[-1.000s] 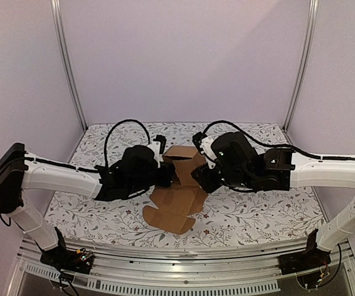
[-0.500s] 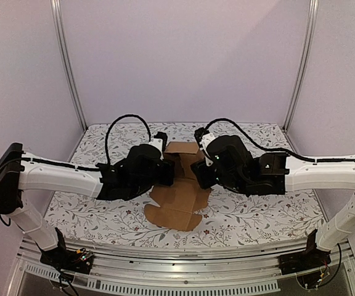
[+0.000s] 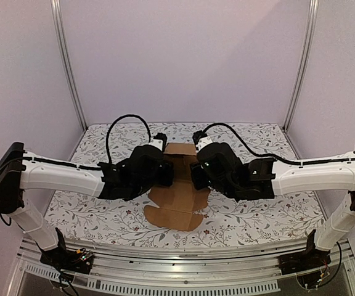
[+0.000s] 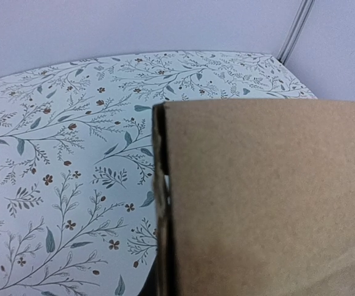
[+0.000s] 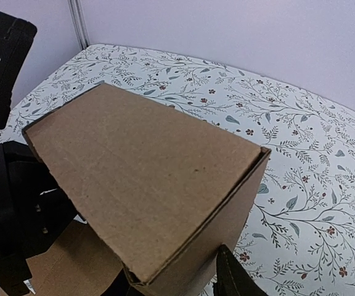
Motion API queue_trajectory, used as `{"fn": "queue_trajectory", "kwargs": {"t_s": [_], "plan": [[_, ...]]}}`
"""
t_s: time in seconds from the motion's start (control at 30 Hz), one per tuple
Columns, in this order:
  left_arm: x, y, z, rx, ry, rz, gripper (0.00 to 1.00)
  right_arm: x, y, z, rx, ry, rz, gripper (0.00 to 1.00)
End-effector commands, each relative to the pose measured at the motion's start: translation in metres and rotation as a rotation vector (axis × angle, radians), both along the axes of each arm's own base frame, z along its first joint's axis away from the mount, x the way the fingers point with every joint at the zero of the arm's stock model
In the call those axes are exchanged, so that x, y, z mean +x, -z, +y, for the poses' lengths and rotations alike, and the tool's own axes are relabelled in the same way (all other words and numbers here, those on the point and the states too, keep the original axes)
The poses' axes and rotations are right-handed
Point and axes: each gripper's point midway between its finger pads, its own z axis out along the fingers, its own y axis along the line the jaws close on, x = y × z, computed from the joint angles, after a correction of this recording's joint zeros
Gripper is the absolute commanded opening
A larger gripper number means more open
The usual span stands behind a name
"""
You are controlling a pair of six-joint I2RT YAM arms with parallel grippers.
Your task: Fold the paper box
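The paper box (image 3: 179, 200) is brown cardboard in the middle of the table. Its far part stands folded up and a flat flap lies toward me. My left gripper (image 3: 167, 172) presses in at the box's left side. In the left wrist view a cardboard wall (image 4: 264, 197) stands edge-on right at the jaws, whose fingers are hidden. My right gripper (image 3: 194, 176) is at the box's right side. In the right wrist view one dark finger (image 5: 233, 277) sits against the outer wall of the box (image 5: 140, 185). The other finger is hidden behind the cardboard.
The table (image 3: 257, 216) carries a floral cloth. Metal frame posts (image 3: 66, 61) rise at the back corners against plain walls. The left arm's black body (image 5: 5, 185) sits close on the box's far side in the right wrist view.
The right arm has turned a little, its gripper still at the box. The left gripper is nearly where it was, while the upright part of the box has turned slightly, and the flat flap has moved with it.
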Motion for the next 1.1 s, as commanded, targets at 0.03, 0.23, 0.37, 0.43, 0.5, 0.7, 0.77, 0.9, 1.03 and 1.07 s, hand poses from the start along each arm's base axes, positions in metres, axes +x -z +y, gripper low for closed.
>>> {"fn": "queue_trajectory", "kwargs": {"t_s": [0.03, 0.23, 0.37, 0.43, 0.5, 0.7, 0.77, 0.9, 1.03, 1.07], "plan": [[-0.024, -0.014, -0.038, -0.065, 0.139, 0.005, 0.00, -0.001, 0.010, 0.016, 0.049, 0.002, 0.008, 0.33], [-0.026, -0.012, -0.043, -0.077, 0.161, 0.016, 0.09, -0.001, 0.013, 0.018, 0.055, 0.009, 0.016, 0.27], [-0.029, -0.010, -0.046, -0.093, 0.179, 0.021, 0.18, 0.000, 0.014, 0.017, 0.053, 0.017, 0.014, 0.23], [-0.030, -0.010, -0.048, -0.100, 0.192, 0.024, 0.21, 0.000, 0.015, 0.017, 0.052, 0.022, 0.013, 0.20], [-0.032, -0.010, -0.050, -0.107, 0.204, 0.024, 0.26, 0.001, 0.015, 0.016, 0.049, 0.028, 0.011, 0.18], [-0.037, -0.014, -0.052, -0.125, 0.241, 0.020, 0.42, 0.003, 0.017, 0.012, 0.027, 0.048, 0.000, 0.03], [-0.039, -0.015, -0.051, -0.125, 0.251, 0.019, 0.47, 0.005, 0.018, 0.009, 0.013, 0.059, -0.009, 0.00], [-0.042, -0.015, -0.044, -0.126, 0.264, 0.029, 0.54, 0.008, 0.019, 0.004, -0.022, 0.077, -0.031, 0.00], [-0.050, -0.012, -0.038, -0.126, 0.295, 0.034, 0.61, 0.013, 0.025, 0.000, -0.057, 0.088, -0.036, 0.00], [-0.052, -0.011, -0.037, -0.128, 0.305, 0.033, 0.62, 0.015, 0.026, -0.001, -0.062, 0.088, -0.036, 0.00]]}}
